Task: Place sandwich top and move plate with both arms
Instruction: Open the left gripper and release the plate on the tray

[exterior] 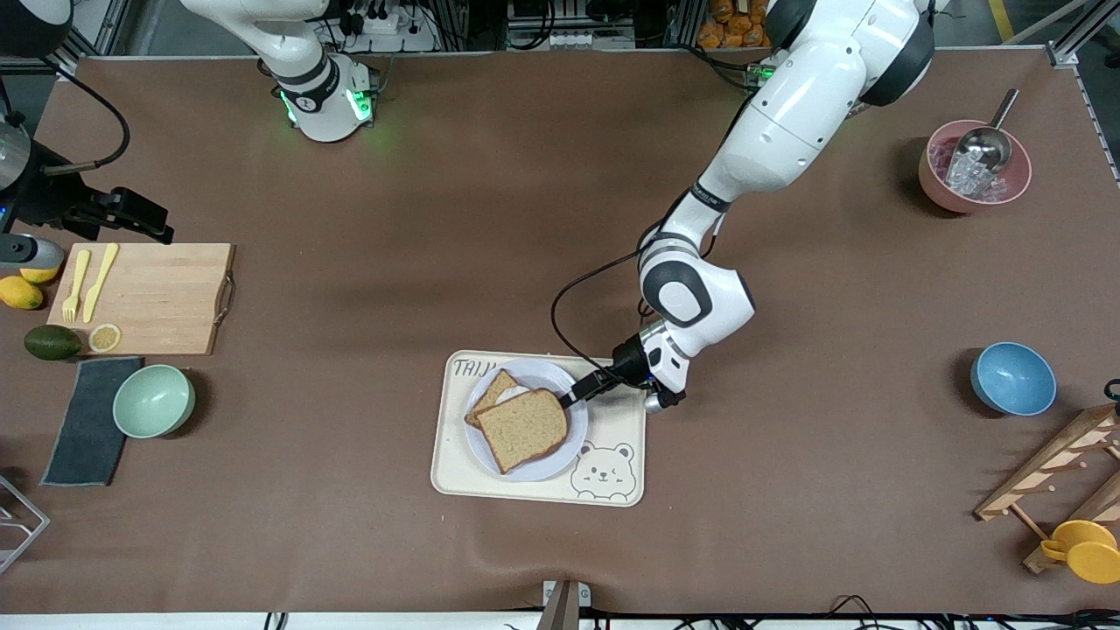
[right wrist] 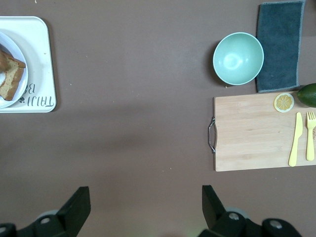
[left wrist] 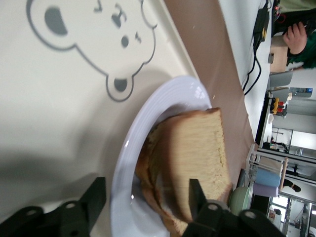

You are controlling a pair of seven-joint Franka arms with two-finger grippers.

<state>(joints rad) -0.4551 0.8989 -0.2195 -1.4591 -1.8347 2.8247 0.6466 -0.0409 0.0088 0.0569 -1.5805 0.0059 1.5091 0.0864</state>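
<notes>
The sandwich top (exterior: 525, 429), a plain brown slice, lies on the pale plate (exterior: 544, 469), partly over a second slice with egg (exterior: 492, 391). The plate stands on the cream bear-printed tray (exterior: 626, 420). My left gripper (exterior: 570, 398) is low at the plate's rim toward the left arm's end. In the left wrist view it (left wrist: 145, 195) is open, one finger over the tray (left wrist: 59, 98), the other over the bread (left wrist: 192, 148), with the plate rim (left wrist: 148, 123) between. My right gripper (right wrist: 143, 207) is open and empty, waiting high over bare table between the tray (right wrist: 37, 59) and the cutting board.
A wooden cutting board (exterior: 149, 297) with yellow fork and knife, an avocado (exterior: 52, 343), a mint bowl (exterior: 153, 401) and a grey cloth (exterior: 87, 420) lie at the right arm's end. A blue bowl (exterior: 1012, 378), a pink bowl with scoop (exterior: 974, 166) and a wooden rack (exterior: 1059, 472) stand at the left arm's end.
</notes>
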